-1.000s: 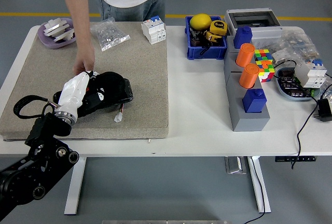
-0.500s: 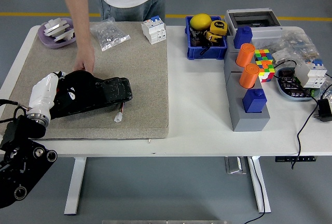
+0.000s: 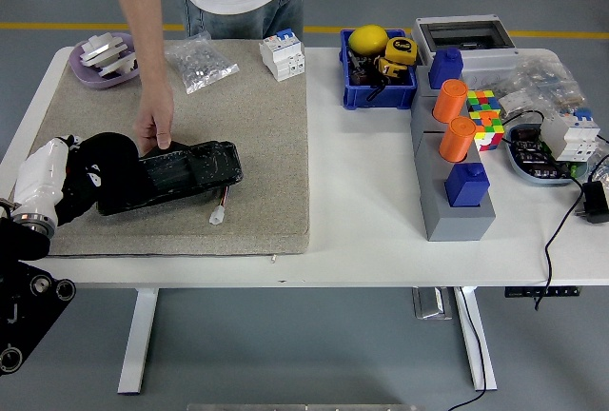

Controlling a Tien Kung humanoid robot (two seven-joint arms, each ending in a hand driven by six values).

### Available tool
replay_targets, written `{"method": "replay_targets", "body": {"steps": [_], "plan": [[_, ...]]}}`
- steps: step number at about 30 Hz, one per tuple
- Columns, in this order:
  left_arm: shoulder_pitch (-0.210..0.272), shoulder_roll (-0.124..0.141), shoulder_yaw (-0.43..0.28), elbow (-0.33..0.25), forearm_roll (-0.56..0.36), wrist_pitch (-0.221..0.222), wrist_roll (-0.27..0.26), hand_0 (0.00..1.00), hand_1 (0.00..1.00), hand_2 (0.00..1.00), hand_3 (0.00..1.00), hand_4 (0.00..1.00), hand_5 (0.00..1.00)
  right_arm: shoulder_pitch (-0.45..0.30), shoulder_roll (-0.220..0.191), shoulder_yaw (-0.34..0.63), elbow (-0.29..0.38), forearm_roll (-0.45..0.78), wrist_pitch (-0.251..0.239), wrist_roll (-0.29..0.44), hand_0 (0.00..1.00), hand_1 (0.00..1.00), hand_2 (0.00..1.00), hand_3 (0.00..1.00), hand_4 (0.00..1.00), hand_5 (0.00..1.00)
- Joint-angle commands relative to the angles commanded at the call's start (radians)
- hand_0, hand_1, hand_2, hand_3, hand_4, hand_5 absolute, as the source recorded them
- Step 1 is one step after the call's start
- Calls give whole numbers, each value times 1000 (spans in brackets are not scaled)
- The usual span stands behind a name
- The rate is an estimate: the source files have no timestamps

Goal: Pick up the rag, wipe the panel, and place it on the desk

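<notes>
At the left edge of the frame the robot's white-shelled left hand (image 3: 49,178) has its fingers closed on a crumpled black rag (image 3: 103,166), pressed on the left end of the flat glossy black panel (image 3: 176,172). Judging from this, the wiping step is in hand; the next move calls for sweeping the rag rightward along the panel, then laying it on the desk. A person's hand (image 3: 154,129) steadies the panel's upper edge. The panel lies on a beige felt mat (image 3: 257,116) covering the left half of the white table (image 3: 357,202), with a grey floor and yellow line beyond.
</notes>
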Motion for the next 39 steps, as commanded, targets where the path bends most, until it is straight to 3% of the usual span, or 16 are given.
{"method": "replay_targets", "body": {"steps": [5, 9, 18, 28, 39], "plan": [[3, 1, 14, -9, -9, 2, -2, 231, 457, 587, 434, 2, 2, -1, 0, -2, 0, 2, 0, -1, 760, 313, 662, 627, 998, 549], [-13, -13, 50, -14, -22, 11, -8, 231, 457, 587, 434, 2, 2, 0, 1, -3, -1, 4, 0, 0, 760, 313, 662, 627, 998, 549], [-101, -65, 181, 7, -68, 30, -20, 234, 454, 584, 436, 2, 2, 3, 1, -5, -2, 8, 1, 2, 757, 313, 662, 628, 998, 555], [-154, -103, 329, 1, -91, 26, -11, 235, 449, 583, 436, 2, 2, 6, 0, -7, -1, 10, 1, 5, 756, 308, 662, 628, 998, 556], [-205, -154, 366, 1, -79, 29, -2, 239, 452, 583, 439, 2, 2, 12, -2, -17, -2, 17, 2, 5, 755, 305, 661, 628, 998, 558]]}}
